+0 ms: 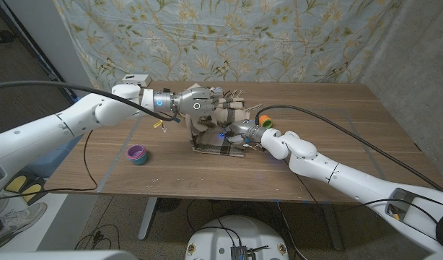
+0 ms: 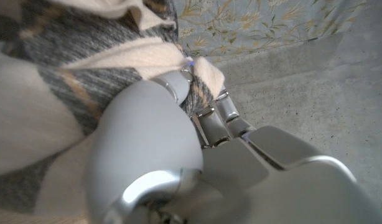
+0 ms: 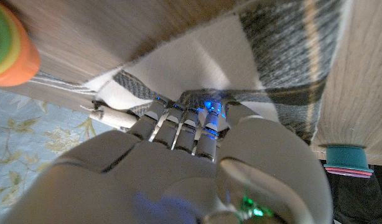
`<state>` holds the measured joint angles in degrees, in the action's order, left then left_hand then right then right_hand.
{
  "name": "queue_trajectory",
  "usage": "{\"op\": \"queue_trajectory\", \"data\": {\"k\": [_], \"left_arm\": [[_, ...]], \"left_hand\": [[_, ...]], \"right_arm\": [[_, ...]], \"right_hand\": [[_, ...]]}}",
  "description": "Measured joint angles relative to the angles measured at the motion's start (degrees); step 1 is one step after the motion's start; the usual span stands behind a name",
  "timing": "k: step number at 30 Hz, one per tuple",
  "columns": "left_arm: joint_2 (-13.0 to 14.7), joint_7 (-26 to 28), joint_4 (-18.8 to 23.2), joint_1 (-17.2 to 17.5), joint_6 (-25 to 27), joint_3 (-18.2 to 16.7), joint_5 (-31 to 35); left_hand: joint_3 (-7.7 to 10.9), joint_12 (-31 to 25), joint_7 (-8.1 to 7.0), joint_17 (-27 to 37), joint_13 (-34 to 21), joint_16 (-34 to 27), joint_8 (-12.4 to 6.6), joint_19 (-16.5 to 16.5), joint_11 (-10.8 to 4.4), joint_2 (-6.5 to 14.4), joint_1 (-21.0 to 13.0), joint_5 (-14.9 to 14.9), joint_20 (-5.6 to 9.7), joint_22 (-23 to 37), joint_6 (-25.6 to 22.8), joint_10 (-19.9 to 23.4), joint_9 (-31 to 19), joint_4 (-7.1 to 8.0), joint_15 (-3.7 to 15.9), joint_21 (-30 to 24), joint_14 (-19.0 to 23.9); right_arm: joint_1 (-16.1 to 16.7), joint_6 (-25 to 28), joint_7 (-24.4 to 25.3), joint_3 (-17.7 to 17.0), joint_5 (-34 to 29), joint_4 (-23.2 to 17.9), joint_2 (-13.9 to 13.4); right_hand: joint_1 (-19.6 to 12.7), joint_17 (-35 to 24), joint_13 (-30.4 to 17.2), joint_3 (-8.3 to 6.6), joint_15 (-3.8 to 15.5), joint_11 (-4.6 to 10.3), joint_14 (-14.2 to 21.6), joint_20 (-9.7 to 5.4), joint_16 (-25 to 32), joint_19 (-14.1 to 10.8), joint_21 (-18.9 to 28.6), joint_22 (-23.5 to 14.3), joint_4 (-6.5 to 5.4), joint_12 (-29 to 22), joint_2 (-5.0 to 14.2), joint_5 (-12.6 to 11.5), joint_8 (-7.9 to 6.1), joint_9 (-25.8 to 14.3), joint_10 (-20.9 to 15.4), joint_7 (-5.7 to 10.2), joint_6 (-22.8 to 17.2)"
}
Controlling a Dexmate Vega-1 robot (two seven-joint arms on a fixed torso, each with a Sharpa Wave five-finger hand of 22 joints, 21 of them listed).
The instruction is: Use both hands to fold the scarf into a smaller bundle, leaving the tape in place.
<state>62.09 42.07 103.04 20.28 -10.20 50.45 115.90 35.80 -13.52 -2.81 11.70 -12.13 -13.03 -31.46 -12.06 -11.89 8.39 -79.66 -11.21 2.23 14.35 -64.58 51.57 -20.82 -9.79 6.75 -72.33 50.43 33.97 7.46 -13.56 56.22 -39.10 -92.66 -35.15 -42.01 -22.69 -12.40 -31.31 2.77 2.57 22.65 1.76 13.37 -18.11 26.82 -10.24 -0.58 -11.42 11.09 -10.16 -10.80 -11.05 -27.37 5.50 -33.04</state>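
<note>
- Two hands are on the scarf (image 1: 220,126), which lies at the middle of the wooden table (image 1: 330,155), partly bunched and partly flat
- We see our left hand (image 1: 196,102) raised over the far left part of the scarf, with cloth hanging from it down to the table; in the left wrist view the fingers (image 2: 219,118) curl into the plaid wool, so we judge it is gripping a fold
- Our right hand (image 1: 243,131) sits low at the near right edge of the scarf; in the right wrist view its fingers (image 3: 178,124) press down on the cloth, and we cannot tell whether they pinch it or only pin it
- Relation that matters: the lifted part hangs from the left hand, the flat part lies toward the right hand and the near edge, so we judge the fold must travel from the left hand toward the right
- Nested cups stand clear of the cloth: the purple and green stack (image 1: 138,154) well to the left, the orange and green stack (image 1: 265,116) just behind the right wrist, close enough that we judge it could get knocked
</note>
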Motion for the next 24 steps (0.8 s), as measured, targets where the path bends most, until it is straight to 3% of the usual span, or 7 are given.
{"op": "queue_trajectory", "data": {"k": [8, 11, 13, 16, 20, 22, 24], "left_arm": [[-2.5, 1.2, -2.3, -3.2, -1.3, 3.4, 1.8], [-3.2, 1.3, -3.1, -3.9, -1.1, 4.4, 2.3], [-4.3, 1.3, -4.2, -4.3, -0.2, 5.4, 2.7], [-5.9, 1.0, -5.7, -4.4, 2.4, 6.4, 3.4], [-7.7, 0.5, -8.1, -3.8, 6.4, 7.1, 3.9], [-9.2, 0.5, -9.9, -3.1, 9.1, 7.4, 3.9], [-11.3, 0.6, -12.2, -2.2, 13.6, 7.7, 3.8]], "left_hand": [[0.00, 0.6, -0.07, 0.0, -0.2, 0.3, 0.52, 0.1, 0.00, 0.0, 0.4, 0.2, 0.12, -0.7, 0.1, 0.0, 0.8, 0.00, 0.00, -0.4, 0.0], [-0.01, 1.3, -1.89, -0.2, -0.3, 0.8, 2.20, 1.2, -0.09, -0.4, 0.9, 0.2, -0.08, -1.7, 3.0, -0.5, 1.8, -0.01, -0.16, -0.8, -0.8], [-0.95, 2.1, -4.43, -0.3, -0.3, 1.2, 4.55, 2.4, -0.01, -0.6, 3.0, 0.3, -0.04, -3.0, 6.3, -2.4, 3.2, 0.32, -0.52, -0.9, -2.2], [-6.03, 2.3, -8.34, -0.5, -0.5, 1.2, 11.07, 2.9, 0.11, -1.0, 8.0, 1.1, 0.01, -4.3, 13.9, -7.2, 6.3, 0.87, -1.48, 0.7, -6.3], [-10.61, 2.3, -9.62, -0.8, -0.2, 1.6, 18.17, 0.9, 0.39, -2.1, 18.1, 0.6, -0.03, -4.8, 22.3, -12.6, 8.5, 3.18, -2.80, 6.6, -11.0], [-12.13, 2.3, -9.84, -1.0, 0.1, 1.7, 19.93, 0.7, 0.35, -2.9, 25.1, -0.1, -0.09, -4.7, 26.3, -14.6, 9.0, 5.08, -3.04, 10.0, -12.5], [-13.02, 2.3, -9.95, -1.1, 0.2, 1.7, 20.25, 0.3, 0.38, -3.1, 30.9, -0.5, -0.02, -4.6, 28.6, -15.9, 9.4, 7.28, -3.29, 12.5, -13.3]], "right_arm": [[0.3, -0.6, 0.0, -0.5, 0.1, -0.2, -0.4], [0.3, -0.6, 0.0, -0.6, 0.2, -0.4, -0.5], [0.4, -0.6, 0.0, -0.8, 0.3, -0.5, -0.7], [0.5, -0.7, 0.0, -0.9, 0.3, -0.6, -0.8], [0.5, -0.7, 0.0, -1.1, 0.4, -0.7, -0.9], [0.4, -0.6, 0.0, -1.1, 0.4, -0.7, -0.9], [0.3, -0.6, 0.0, -1.2, 0.4, -0.6, -0.9]], "right_hand": [[0.2, 0.1, 0.0, 0.00, 0.00, 0.09, -0.2, -0.03, 0.0, 0.0, -0.3, 0.0, 0.00, 0.1, -0.23, 0.0, 0.18, 0.0, 0.1, 0.00, 0.0], [0.4, 0.3, 0.0, 0.03, 0.01, 0.09, -0.2, -0.03, 0.0, 0.0, -0.3, 0.0, 0.03, 0.2, -0.40, 0.2, 0.03, -0.1, 0.1, -0.18, 0.2], [0.4, 0.3, 0.0, 0.20, 0.01, 0.09, -0.2, -0.03, 0.0, 0.0, -0.3, 0.0, 0.21, 0.1, -0.40, 0.2, -0.03, -0.1, 0.1, -0.18, 0.2], [0.5, 0.2, 0.0, 0.20, 0.01, 0.09, -0.2, -0.03, 0.0, 0.0, -0.1, 0.0, 0.21, -0.1, -0.47, 0.2, -0.07, -0.2, 0.1, -0.18, 0.2], [0.5, 0.3, 0.0, 0.20, 0.01, 0.09, -0.2, -0.03, 0.0, 0.0, -0.1, -0.1, 0.21, -0.1, -0.46, 0.2, -0.09, -0.2, 0.1, -0.18, 0.2], [0.5, 0.4, 0.0, 0.42, 0.01, 0.09, -0.2, -0.02, 0.0, 0.0, 0.0, -0.1, 0.43, -0.1, -0.46, 0.2, -0.09, -0.2, 0.1, -0.17, 0.2], [0.5, 0.4, 0.0, 0.42, 0.02, 0.09, -0.2, -0.03, 0.0, 0.0, 0.0, -0.2, 0.43, -0.1, -0.46, 0.2, -0.13, -0.1, 0.1, -0.17, 0.2]]}}
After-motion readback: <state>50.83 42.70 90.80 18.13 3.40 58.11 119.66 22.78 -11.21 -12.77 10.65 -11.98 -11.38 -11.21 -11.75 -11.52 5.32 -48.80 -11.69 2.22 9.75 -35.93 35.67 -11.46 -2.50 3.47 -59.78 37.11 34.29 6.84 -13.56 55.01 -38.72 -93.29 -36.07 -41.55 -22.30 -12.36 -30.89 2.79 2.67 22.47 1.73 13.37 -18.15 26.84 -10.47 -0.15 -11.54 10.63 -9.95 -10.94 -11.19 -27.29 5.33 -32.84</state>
